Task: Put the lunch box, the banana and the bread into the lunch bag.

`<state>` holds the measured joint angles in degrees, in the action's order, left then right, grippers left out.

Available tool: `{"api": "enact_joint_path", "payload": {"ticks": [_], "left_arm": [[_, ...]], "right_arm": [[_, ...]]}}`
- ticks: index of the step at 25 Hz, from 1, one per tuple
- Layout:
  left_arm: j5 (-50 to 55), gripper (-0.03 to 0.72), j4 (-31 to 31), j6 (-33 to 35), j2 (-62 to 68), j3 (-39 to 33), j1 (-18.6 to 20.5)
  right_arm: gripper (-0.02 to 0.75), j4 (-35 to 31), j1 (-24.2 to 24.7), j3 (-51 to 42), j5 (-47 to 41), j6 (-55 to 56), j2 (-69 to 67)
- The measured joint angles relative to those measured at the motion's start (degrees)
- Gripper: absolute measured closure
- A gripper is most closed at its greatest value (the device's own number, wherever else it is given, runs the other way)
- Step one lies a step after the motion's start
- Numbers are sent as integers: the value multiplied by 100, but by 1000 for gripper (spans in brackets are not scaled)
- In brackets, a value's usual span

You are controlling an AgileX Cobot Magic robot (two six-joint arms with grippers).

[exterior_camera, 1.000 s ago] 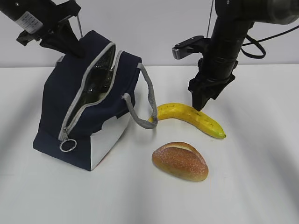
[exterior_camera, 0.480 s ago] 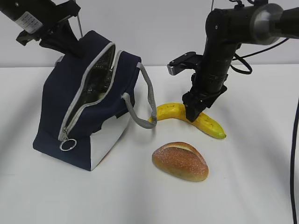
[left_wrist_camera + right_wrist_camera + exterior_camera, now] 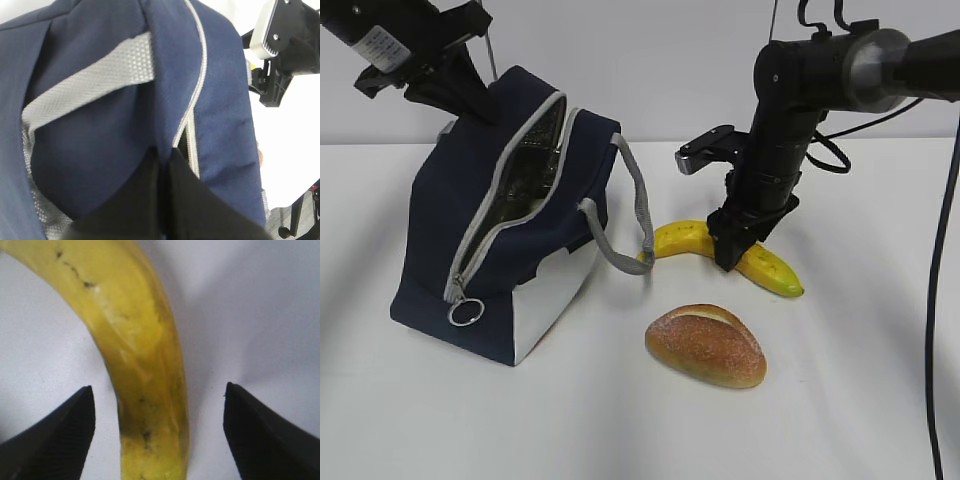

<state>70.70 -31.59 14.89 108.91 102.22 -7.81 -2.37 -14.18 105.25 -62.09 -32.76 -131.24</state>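
In the exterior view, a plain white surface (image 3: 860,400) runs back to a pale, bare wall, with soft grey shadows falling on the white on the left. The navy lunch bag (image 3: 505,215) stands on the left half of the surface, tipped toward the camera, its grey zipper parted along the top and its ring pull hanging low at the front corner; dark, glossy contents show through the gap but cannot be made out. The left tool (image 3: 470,95) sits at the bag's top rear corner, pinching the fabric there. A grey handle loops out from the bag's right side, just beside the banana (image 3: 725,255), which lies on the surface right of the bag. The right tool (image 3: 735,250) is down over the middle of the banana, its dark arm rising to the upper right with cables trailing behind it. The bread (image 3: 705,345) lies nearer the camera, apart from the banana and the bag. In the left wrist view, the tool's two black fingers (image 3: 145,200) are closed together on a fold of navy fabric beside the zipper, and a grey strap crosses the bag above them. In the right wrist view, the banana fills the centre, with brown specks along its skin, and the two black fingertips (image 3: 55,435) stand open on either side of it, white surface showing between each tip and the fruit.
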Motion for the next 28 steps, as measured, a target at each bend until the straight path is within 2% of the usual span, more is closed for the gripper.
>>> {"api": "enact_joint_path", "payload": {"ticks": [3, 11, 14, 28], "left_arm": [[0, 690, 0, 0, 0, 0, 0], [0, 690, 0, 0, 0, 0, 0], [0, 690, 1, 0, 0, 0, 0], [0, 690, 42, 0, 0, 0, 0]], "right_arm": [[167, -67, 0, 0, 0, -22, -12], [363, -127, 0, 0, 0, -58, -62], [413, -127, 0, 0, 0, -69, -62], [442, -116, 0, 0, 0, -78, -62]]}}
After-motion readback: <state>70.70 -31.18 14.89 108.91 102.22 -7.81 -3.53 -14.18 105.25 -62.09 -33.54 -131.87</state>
